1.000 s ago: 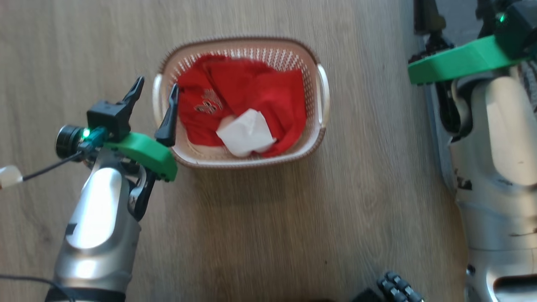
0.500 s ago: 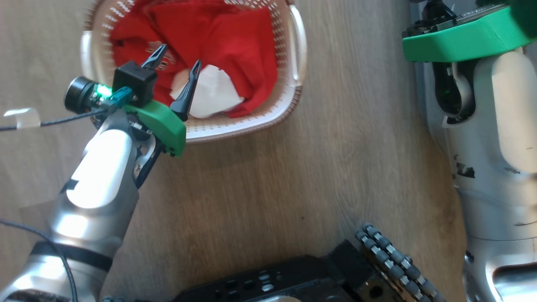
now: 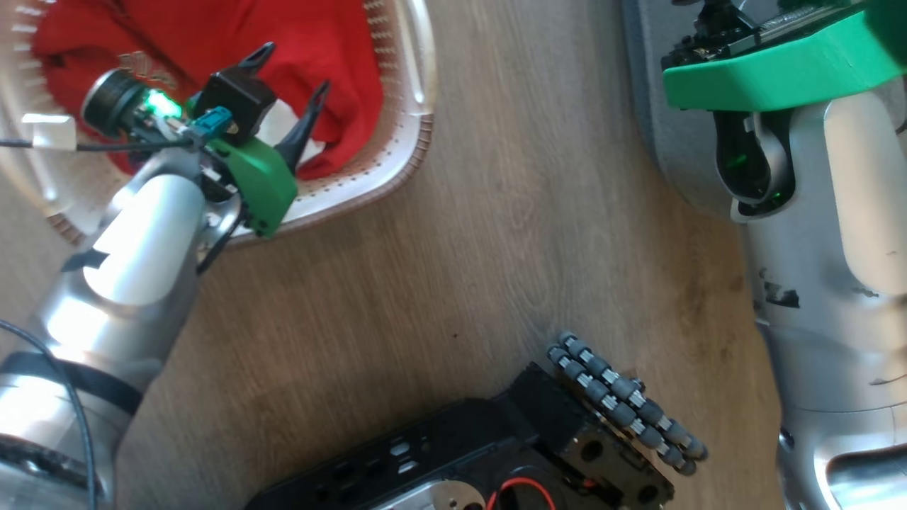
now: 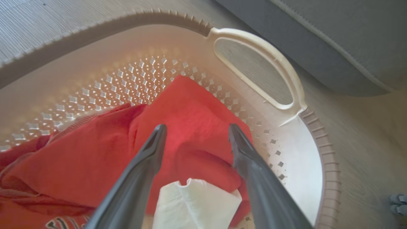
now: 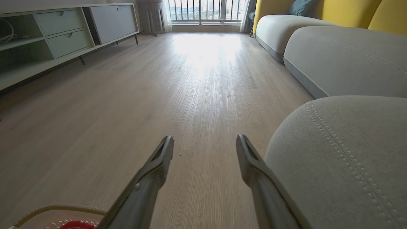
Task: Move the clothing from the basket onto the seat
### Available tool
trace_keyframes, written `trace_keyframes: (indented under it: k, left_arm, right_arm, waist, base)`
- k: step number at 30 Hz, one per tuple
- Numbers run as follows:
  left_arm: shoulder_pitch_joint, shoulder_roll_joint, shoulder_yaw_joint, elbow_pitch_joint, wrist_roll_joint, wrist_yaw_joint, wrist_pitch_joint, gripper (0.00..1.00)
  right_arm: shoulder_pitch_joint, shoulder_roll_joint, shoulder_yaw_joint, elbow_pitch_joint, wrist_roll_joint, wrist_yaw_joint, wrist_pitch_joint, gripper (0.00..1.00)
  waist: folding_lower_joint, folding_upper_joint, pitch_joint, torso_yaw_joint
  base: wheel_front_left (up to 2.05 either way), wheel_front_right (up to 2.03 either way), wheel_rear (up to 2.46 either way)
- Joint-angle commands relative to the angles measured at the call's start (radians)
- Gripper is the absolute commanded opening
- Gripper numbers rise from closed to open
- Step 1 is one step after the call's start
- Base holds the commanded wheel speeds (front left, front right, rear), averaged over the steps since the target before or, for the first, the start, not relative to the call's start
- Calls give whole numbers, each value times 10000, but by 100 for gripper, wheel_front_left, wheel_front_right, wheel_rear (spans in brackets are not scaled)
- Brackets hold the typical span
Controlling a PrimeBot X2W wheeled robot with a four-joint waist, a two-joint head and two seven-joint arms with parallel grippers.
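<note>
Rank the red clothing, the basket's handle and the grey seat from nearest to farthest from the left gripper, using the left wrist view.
1. Red clothing, just ahead of the left gripper's open fingers.
2. Basket handle, up and right on the rim.
3. Grey seat, past the handle, top right.

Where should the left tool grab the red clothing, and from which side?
Pinch the raised red fold of the clothing that bulges between the fingers of the open left tool, coming down from above. The basket walls block any sideways approach, and that ridge stands higher than the flat white patch, so it should bunch readily.
</note>
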Motion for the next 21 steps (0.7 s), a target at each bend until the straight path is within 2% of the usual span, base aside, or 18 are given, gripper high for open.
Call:
trace_keyframes:
  k: [1, 4, 7, 18, 19, 20, 21]
  left_arm:
    - [-98, 307, 80, -80, 22, -13, -120, 100]
    - [-464, 601, -139, 370, 199, -13, -120, 100]
    - [-749, 644, -255, 1042, 358, -13, -115, 100]
    - [-1472, 89, -580, 3137, 366, 0, -35, 100]
    - [-1496, 39, -590, 3212, 300, -3, -45, 92]
    - [-1511, -5, -604, 3246, 228, -6, -58, 6]
    - [-1517, -36, -636, 3242, 158, -7, -71, 0]
  right_arm:
    - [132, 137, 125, -379, 110, -2, -63, 100]
    - [180, 137, 218, -480, 350, -2, -63, 100]
    - [318, 137, 232, -569, 461, -2, -63, 100]
    - [898, 137, 34, -848, 538, -2, -63, 100]
    - [927, 137, 30, -857, 550, -2, -63, 100]
    - [957, 137, 27, -869, 560, -2, -63, 100]
    - [984, 137, 25, -879, 576, -2, -63, 100]
  waist:
    - [-1, 0, 226, -259]
    - [-1, 0, 448, -527]
    - [-1, 0, 533, -625]
    - [-1, 0, 725, -585]
    - [-1, 0, 728, -584]
    - [-1, 0, 728, -584]
    - [-1, 0, 725, -587]
  base:
    - [0, 0, 0]
    - [0, 0, 0]
    - [0, 0, 0]
    - [0, 0, 0]
    - [0, 0, 0]
    - [0, 0, 0]
    - [0, 0, 0]
